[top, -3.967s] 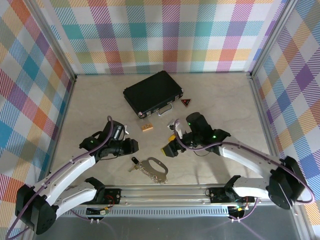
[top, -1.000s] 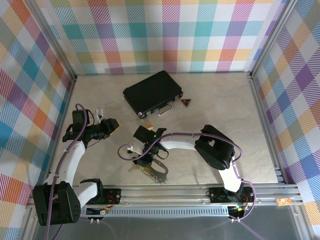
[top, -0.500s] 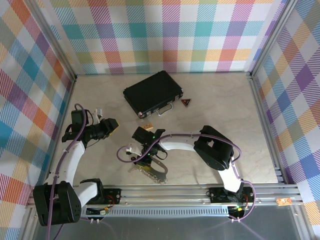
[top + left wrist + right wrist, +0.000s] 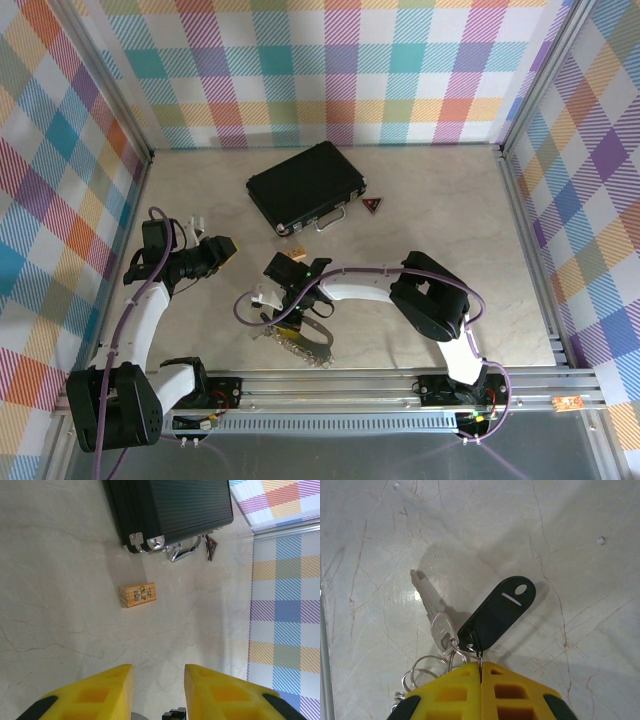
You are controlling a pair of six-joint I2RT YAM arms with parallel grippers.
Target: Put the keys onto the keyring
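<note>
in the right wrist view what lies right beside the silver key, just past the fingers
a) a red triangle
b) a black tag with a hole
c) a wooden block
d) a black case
b: the black tag lies next to the key, and both join at the ring that runs into the seam of the shut right gripper.

- Left arm (image 4: 135,320): rises from the near edge along the table's left side, wrist turned toward the middle.
- Left gripper (image 4: 222,248) (image 4: 157,690): yellow jaws parted with a clear gap between them, held above the table.
- Right arm (image 4: 370,286): elbow folded by the near edge, forearm stretched leftward.
- Right gripper (image 4: 288,318) (image 4: 481,677): pointed down near the middle of the near edge, yellow jaws pressed together.
</note>
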